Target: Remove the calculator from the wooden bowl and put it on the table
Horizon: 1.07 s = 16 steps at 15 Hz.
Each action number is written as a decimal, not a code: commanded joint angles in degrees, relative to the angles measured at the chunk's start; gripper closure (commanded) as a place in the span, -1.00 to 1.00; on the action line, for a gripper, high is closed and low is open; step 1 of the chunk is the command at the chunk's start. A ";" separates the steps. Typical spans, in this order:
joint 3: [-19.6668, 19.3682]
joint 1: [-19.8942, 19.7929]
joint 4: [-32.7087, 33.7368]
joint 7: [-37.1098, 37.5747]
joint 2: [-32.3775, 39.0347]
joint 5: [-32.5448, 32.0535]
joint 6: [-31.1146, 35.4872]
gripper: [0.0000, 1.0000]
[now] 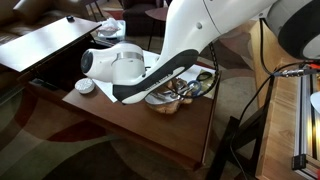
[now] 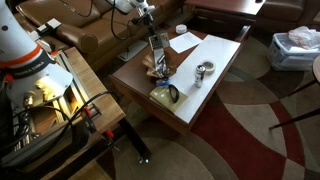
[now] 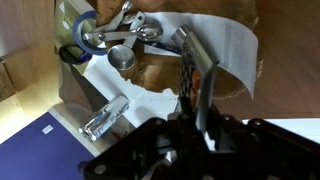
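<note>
Here, the gripper (image 2: 156, 57) hangs low over the wooden bowl (image 2: 159, 73), which sits near the long edge of the table (image 2: 203, 102) on the side facing the robot's base. In the wrist view the fingers (image 3: 210, 95) stand close together, pinched on a thin flat greyish slab with a dark chequered face, seen almost edge-on: the calculator (image 3: 185, 55). It tilts upward between them. The brown of the bowl shows just behind it, but whether its lower end touches the bowl is hidden by the gripper's body.

In an exterior view the white arm (image 1: 160, 62) stretches across most of the reddish-brown surface and covers part of the bowl. A small white bowl (image 1: 86, 86) rests near one corner of the table, clear of the arm. It also shows at the far end in an exterior view (image 2: 181, 31).

White paper sheets (image 2: 205, 47) lie on the surface beyond the wooden bowl, and in the wrist view another, inside the bowl, curves behind the calculator. A small metal cup (image 2: 203, 70) lies in the wooden bowl. In the wrist view this cup sits just beside metal measuring spoons. A yellowish square-cornered object (image 2: 163, 94) with a black part lies near the wooden bowl. A small silvery thing (image 3: 105, 117) lies to the lower left of the cup; it is too blurred to name.
</note>
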 commanded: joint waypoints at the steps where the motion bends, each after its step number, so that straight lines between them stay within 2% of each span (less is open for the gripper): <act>1: -0.10 -0.07 0.00 -0.04 0.02 -0.01 0.04 0.91; 2: -0.69 1.32 0.43 -2.38 0.60 -1.96 0.64 0.91; 8: -0.33 6.96 6.32 -15.51 1.97 -5.37 -6.57 0.91; 10: 0.54 8.42 8.49 -20.56 2.89 -5.54 -5.59 0.91; 11: 1.26 9.09 8.09 -22.86 2.49 -5.41 -4.50 0.91; 12: 2.29 9.58 4.73 -24.81 0.49 -5.29 -2.17 0.91; 14: 5.07 8.90 3.64 -28.86 0.46 -2.70 0.67 0.91; 16: 5.92 8.94 1.83 -28.82 0.50 -0.98 0.61 0.91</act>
